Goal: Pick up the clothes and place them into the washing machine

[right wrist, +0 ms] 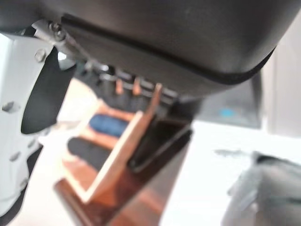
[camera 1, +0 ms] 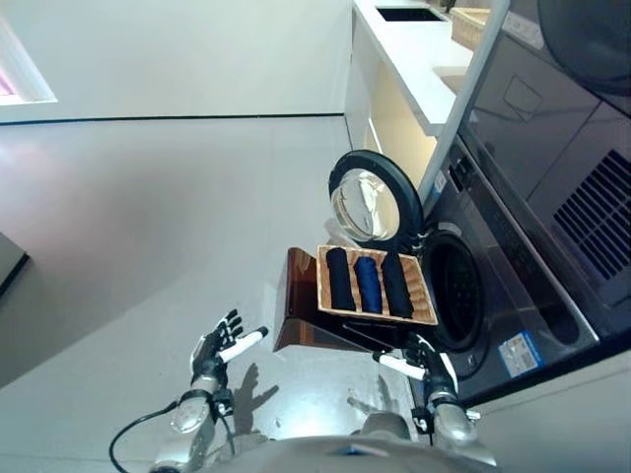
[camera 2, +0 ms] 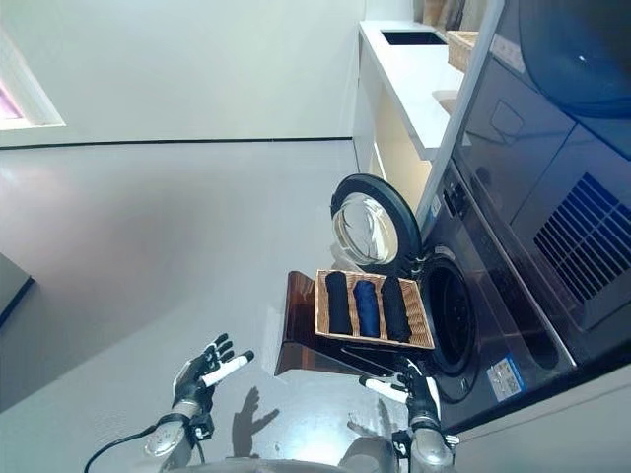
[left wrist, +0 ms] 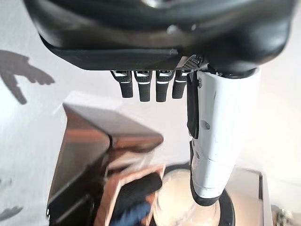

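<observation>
While both hands hung empty, the right hand (camera 1: 426, 361), fingers relaxed beside the wicker tray (camera 1: 323, 288), needed to reach the rolled clothes (camera 1: 368, 282); left hand (camera 1: 221, 341) spread open.

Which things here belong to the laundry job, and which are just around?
Job: three rolled clothes in a wicker tray; washing machine with its door open; left hand and right hand, both empty.
Around: wooden stand; white counter; basket on it.

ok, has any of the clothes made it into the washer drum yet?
No: all three rolled clothes lie side by side in the wicker tray in front of the open washing machine.
</observation>
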Controlling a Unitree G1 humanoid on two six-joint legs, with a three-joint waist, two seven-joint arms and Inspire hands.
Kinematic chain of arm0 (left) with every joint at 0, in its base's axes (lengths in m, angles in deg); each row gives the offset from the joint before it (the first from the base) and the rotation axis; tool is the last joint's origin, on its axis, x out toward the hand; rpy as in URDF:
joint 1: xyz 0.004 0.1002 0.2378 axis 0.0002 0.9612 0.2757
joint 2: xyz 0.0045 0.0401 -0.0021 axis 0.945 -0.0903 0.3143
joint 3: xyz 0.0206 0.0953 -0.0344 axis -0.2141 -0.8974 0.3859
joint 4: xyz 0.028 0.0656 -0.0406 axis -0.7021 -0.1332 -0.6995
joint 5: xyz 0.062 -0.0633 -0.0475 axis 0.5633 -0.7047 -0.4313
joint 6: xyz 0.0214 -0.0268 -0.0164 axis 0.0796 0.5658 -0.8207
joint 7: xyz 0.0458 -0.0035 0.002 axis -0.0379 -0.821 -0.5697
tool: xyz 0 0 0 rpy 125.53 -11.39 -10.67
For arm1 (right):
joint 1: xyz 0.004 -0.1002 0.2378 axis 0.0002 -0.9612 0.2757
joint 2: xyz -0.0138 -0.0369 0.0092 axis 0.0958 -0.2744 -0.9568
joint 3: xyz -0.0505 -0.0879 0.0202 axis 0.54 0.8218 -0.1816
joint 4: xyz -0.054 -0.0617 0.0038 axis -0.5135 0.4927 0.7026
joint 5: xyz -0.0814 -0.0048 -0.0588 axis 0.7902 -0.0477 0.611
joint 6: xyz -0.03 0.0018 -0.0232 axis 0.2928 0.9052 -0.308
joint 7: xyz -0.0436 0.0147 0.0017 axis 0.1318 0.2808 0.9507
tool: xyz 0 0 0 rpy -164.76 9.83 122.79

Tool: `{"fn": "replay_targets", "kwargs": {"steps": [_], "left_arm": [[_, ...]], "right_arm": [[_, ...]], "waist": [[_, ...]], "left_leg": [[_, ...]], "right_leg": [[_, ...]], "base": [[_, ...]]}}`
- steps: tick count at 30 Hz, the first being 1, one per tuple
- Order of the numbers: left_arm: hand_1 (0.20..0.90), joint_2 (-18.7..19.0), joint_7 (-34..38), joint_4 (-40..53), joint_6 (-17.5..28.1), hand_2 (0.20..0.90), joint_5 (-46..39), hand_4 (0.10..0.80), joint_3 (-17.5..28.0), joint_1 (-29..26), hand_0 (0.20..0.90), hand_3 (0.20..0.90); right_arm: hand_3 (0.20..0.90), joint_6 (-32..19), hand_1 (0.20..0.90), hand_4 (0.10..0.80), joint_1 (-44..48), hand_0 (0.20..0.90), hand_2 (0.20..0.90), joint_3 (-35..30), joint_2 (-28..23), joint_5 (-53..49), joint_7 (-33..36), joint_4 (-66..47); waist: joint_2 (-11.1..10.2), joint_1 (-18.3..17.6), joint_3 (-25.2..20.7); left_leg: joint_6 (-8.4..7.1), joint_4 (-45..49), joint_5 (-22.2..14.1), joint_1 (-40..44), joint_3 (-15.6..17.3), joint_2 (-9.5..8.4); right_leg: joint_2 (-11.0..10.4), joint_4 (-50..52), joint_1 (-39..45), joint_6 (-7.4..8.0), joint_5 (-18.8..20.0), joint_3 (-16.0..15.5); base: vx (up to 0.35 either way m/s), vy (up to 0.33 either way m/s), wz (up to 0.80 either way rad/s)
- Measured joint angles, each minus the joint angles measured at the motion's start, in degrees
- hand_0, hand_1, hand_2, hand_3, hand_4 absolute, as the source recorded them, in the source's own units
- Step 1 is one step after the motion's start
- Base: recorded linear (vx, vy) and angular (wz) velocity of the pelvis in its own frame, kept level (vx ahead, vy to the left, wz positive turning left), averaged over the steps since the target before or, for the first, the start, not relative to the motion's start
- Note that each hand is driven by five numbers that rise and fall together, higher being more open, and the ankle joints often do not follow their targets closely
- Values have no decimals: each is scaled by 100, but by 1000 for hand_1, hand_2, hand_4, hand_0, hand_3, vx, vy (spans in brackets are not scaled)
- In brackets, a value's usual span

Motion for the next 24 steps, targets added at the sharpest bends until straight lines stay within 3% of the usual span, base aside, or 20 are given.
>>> {"fn": "replay_targets", "kwargs": {"steps": [4,6,7,8,10,11,12,15,24], "left_arm": [[900,60,54,-2,-52,900,-10,800,64,142,900,900],[900,69,50,0,-50,900,-14,800,160,277,900,900],[900,106,51,4,-51,900,-18,800,181,368,900,900],[900,68,45,-55,-68,900,-18,800,164,375,900,900],[900,-175,41,-16,-73,900,-19,800,75,448,900,900],[900,-279,35,-18,-75,900,-19,800,-41,461,900,900],[900,-407,16,-17,-76,900,-22,800,-82,472,900,900],[900,-549,-16,1,-70,900,-52,800,-72,423,900,900],[900,-392,114,-8,-67,900,-277,800,-31,253,900,900]], "right_arm": [[900,-2,900,800,21,900,900,-24,-30,-13,9,-40],[900,2,900,800,3,900,900,-14,16,-25,11,6],[900,1,900,800,-35,900,900,-17,93,-25,19,10],[900,10,900,800,-81,900,900,-34,121,-25,26,42],[900,17,900,800,-151,900,900,-70,-8,-25,40,48],[900,17,900,800,-143,900,900,-69,-112,-25,38,45],[900,16,900,800,-123,900,900,-76,-208,-25,37,28],[900,7,900,800,-40,900,900,-98,-301,-29,41,-21],[900,-9,900,800,23,900,900,98,-278,-123,38,54]], "waist": [[-11,-165,4],[-132,-285,-70],[-278,-337,-134],[-319,-374,-120],[-191,-440,-133],[-108,-448,-158],[-19,-456,-209],[77,-477,-249],[100,-476,-297]], "left_leg": [[44,-85,54,-67,-260,16],[-185,-187,108,-66,-470,26],[-337,-315,120,10,-544,12],[-469,-533,172,225,-604,63],[-660,-456,128,347,-582,267],[-680,-378,14,345,-540,343],[-717,-409,-16,340,-537,442],[-753,-747,51,536,-569,634],[-783,-879,36,513,-822,843]], "right_leg": [[100,-1120,3,192,-3,49],[124,-2160,72,433,147,281],[115,-2407,185,479,46,314],[142,-2353,252,456,317,314],[341,-2156,298,349,411,183],[433,-2058,300,172,434,173],[527,-2048,312,103,395,141],[669,-2194,491,111,399,13],[807,-1910,448,106,29,-93]], "base": [[224,-70,9],[239,-69,18],[166,-82,34],[137,-90,46],[135,-95,38],[166,-109,18],[175,-135,6],[152,-157,6],[99,-179,17]]}}
